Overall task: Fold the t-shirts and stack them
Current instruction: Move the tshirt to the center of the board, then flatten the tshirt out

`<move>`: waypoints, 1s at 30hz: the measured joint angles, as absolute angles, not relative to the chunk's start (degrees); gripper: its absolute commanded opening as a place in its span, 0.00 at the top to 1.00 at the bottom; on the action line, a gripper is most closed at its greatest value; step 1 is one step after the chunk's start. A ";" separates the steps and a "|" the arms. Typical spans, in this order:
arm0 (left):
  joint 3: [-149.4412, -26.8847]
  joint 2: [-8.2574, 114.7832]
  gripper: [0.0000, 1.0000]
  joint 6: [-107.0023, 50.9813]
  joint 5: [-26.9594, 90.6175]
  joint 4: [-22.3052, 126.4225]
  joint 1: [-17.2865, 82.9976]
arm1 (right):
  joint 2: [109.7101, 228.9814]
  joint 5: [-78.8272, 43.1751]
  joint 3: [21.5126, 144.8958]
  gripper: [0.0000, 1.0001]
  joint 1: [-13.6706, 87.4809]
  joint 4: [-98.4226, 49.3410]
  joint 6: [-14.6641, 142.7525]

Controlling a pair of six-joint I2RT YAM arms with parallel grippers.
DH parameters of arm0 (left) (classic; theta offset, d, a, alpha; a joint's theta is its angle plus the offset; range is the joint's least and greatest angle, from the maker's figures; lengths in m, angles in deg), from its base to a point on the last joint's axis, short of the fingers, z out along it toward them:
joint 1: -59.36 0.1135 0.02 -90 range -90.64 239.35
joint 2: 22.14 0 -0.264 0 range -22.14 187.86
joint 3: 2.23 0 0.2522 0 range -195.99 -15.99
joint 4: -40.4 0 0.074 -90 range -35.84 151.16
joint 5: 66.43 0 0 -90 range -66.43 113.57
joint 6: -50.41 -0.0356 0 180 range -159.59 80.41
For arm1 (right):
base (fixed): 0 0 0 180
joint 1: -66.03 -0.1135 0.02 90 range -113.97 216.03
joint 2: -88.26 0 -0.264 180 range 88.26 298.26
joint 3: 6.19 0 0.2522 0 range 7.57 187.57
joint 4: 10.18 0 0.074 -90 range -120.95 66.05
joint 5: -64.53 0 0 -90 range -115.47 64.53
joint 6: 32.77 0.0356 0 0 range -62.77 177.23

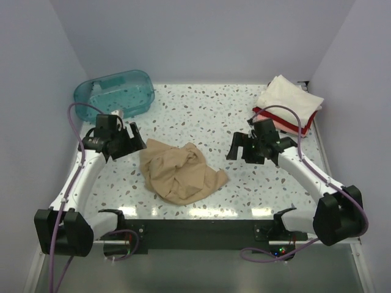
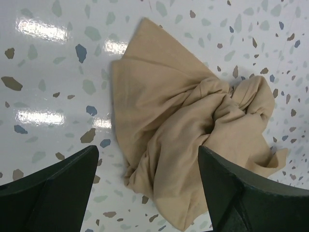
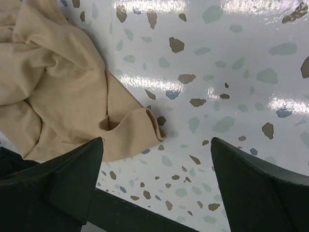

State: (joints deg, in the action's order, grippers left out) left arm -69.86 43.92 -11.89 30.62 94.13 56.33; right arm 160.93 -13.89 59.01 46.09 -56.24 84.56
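**Crumpled tan shirt not yet spread; both hands empty**

From above, the tan t-shirt [image 1: 180, 171] lies bunched on the worktop [image 1: 208, 110] between the two hands. It is just inward of the left hand [image 1: 129, 145] and a little further from the right hand [image 1: 239, 150]. Beyond the right hand, in the far corner, sits the stack of folded t-shirts [image 1: 287, 101], cream-white on top with pink and red edges under it. A teal tub [image 1: 116, 91] stands beyond the left hand.

In the left wrist view, the left hand [image 2: 147, 159] has its fingers wide apart and holds nothing. The tan t-shirt [image 2: 178, 111] lies straight ahead of the gap. It is twisted into a knot toward the right finger, with a flatter panel toward the left one.

In the right wrist view, the right hand [image 3: 157, 145] is likewise spread and empty. The tan t-shirt [image 3: 63, 92] lies off its left finger, with one loose flap reaching into the gap; the rest of the gap is over bare worktop.

The step in hand looks like the start of flattening, since nothing is gripped or folded on this shirt. The next move probably calls for each hand to drop onto a separate outer edge, pinch a single layer and draw outward. The knotted middle may drag along if too much cloth is caught.
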 measured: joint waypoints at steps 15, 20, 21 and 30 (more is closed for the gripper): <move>-61.60 40.05 0.16 -16.78 45.02 87.70 55.58 | 162.81 -14.70 54.07 0.12 37.34 -53.03 92.32; -66.60 46.06 0.17 -19.23 46.92 83.94 51.56 | 164.03 -16.15 52.39 0.16 34.92 -51.96 94.70; -67.48 47.26 0.17 -19.56 47.01 83.09 50.34 | 164.43 -16.54 52.26 0.17 34.90 -51.56 95.01; -70.87 56.16 0.18 -20.35 47.27 78.06 37.66 | 171.33 -18.22 52.48 0.26 34.85 -47.21 96.30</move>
State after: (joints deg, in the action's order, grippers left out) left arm -70.87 56.16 -20.35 47.27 78.06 37.66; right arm 171.33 -18.22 52.48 34.85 -47.21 96.30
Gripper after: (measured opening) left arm 0.827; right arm 0.770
